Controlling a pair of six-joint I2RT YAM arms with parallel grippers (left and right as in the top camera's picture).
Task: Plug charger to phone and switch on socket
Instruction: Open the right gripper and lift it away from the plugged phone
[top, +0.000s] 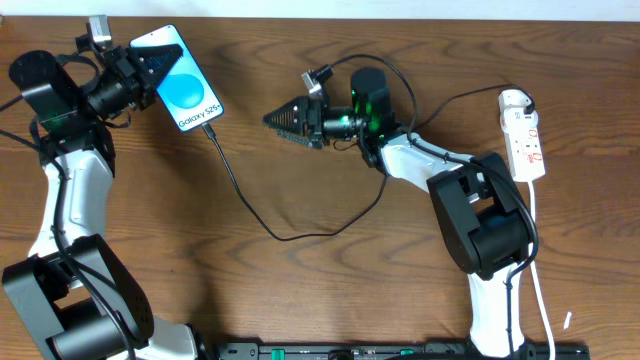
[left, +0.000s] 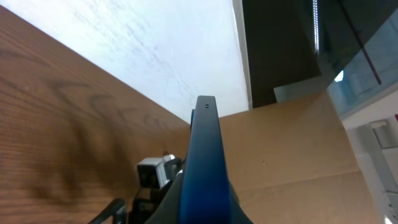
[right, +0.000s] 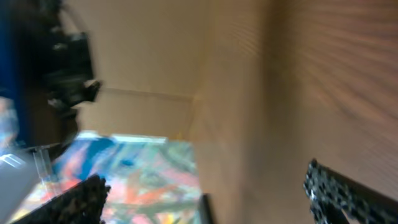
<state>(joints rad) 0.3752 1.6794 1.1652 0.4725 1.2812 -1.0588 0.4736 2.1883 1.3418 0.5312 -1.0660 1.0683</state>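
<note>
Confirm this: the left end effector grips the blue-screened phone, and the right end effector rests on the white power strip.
Wrong about the right end effector: the overhead view shows it mid-table, well apart from the narrow white power strip. The left end effector does grip the slim blue-screened smartphone.

The right wrist view is all blurred, and the right gripper (right: 205, 180) has its fingers (right: 81, 199) cut by the bottom edge. The left gripper (top: 148, 68) covers part of the long phone (top: 185, 85) edge it holds. At the phone end far from this gripper, the charger (top: 235, 195) tip is plugged in. The socket (top: 525, 135) switches are too small to judge.
</note>
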